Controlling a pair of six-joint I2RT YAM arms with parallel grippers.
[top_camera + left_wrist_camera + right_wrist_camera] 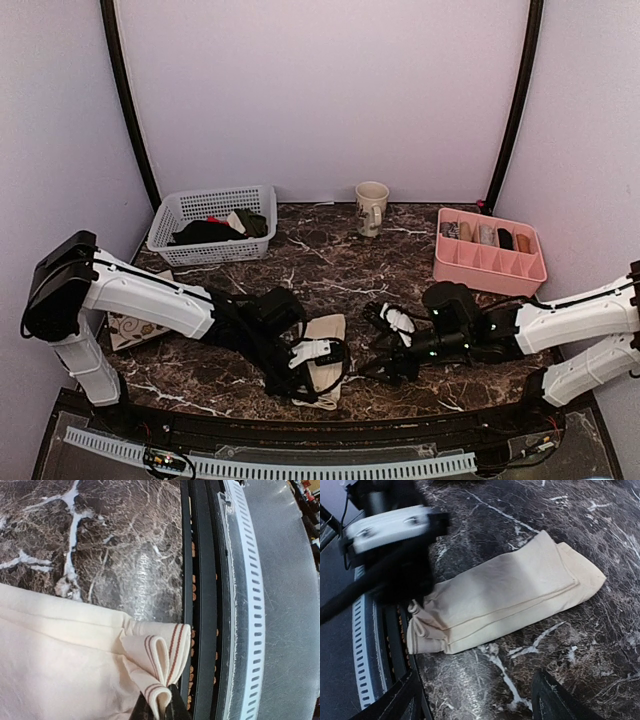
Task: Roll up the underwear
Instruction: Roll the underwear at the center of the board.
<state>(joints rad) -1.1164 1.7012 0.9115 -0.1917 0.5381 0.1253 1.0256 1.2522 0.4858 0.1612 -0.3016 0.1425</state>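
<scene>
The underwear (328,335) lies on the table (330,270), near its front edge and between the two grippers. It is folded into a long, narrow strip that runs from the front edge toward the table's middle.

Left gripper (318,378): positioned at the near end of the strip. In the left wrist view the jaws are clamped on a bunched corner of the underwear (60,665), where a hem with thin red-brown stripes loops just above the fingertips (175,710). This end is close to the table's front rim (186,555). The rest of the strip lies flat.

Right gripper (380,345): positioned just to the right of the strip, jaws wide apart and holding nothing. In the right wrist view both fingers (555,700) frame bare marble, clear of the underwear (510,595). Whether they touch the table cannot be told.

Other items on the table:
- White basket (190,215) with dark garments, far left.
- Mug (372,205), far centre.
- Pink divided tray (490,270), far right.
- Floral tile (135,330), partly under the left arm.
</scene>
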